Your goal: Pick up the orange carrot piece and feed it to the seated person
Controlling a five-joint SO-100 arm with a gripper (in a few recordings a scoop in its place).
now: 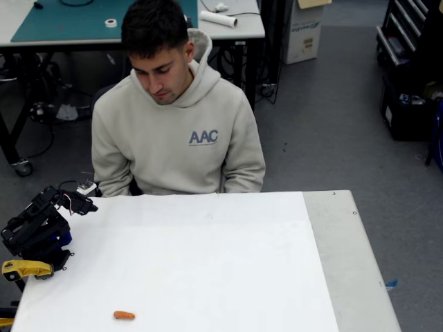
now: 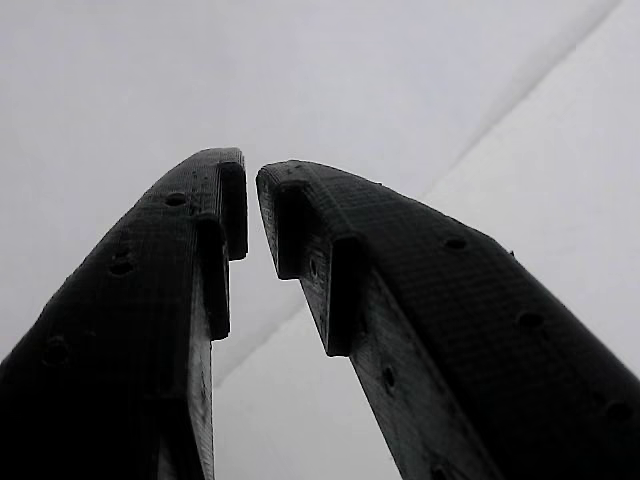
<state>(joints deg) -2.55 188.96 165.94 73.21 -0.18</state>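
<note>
The orange carrot piece [image 1: 124, 315] lies flat on the white table sheet [image 1: 208, 263] near the front edge, left of centre. The seated person [image 1: 176, 131], in a grey-beige hoodie with blue "AAC" letters, sits behind the table's far edge and looks down. My black arm is folded at the table's left edge, with the gripper [image 1: 80, 203] pointing right near the far left corner, well away from the carrot. In the wrist view the gripper [image 2: 250, 175] has its two black fingertips almost touching, with nothing between them, over bare white sheet.
A yellow part [image 1: 26, 268] sticks out at the arm's base on the left. A bare grey strip of table [image 1: 346, 263] runs along the right side. Behind the person stand a desk with a green mat [image 1: 69, 21], a cardboard box [image 1: 304, 31] and a black rack [image 1: 408, 69].
</note>
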